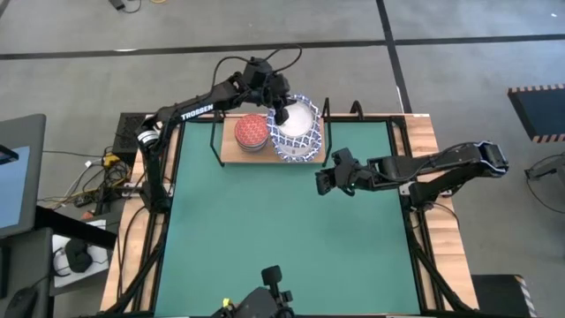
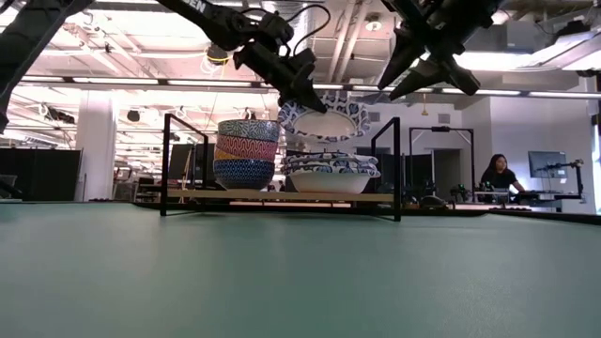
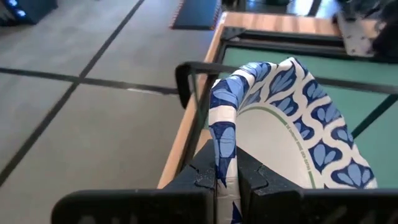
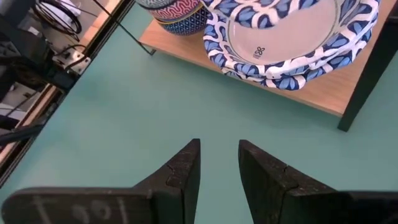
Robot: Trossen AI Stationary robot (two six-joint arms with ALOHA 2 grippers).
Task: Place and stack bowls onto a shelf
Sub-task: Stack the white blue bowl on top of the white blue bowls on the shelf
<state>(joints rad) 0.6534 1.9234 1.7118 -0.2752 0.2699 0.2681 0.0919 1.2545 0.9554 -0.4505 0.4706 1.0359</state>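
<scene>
Your left gripper (image 1: 281,113) pinched the rim of a white bowl (image 1: 300,124), holding it tilted above the white bowls (image 2: 329,174) on the shelf (image 1: 231,152). Your right gripper (image 1: 325,181) hung open nearby, holding nothing.

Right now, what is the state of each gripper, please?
Left gripper: closed on the rim of a white bowl, held above the shelf.
Right gripper: open, empty, over the mat.
</scene>
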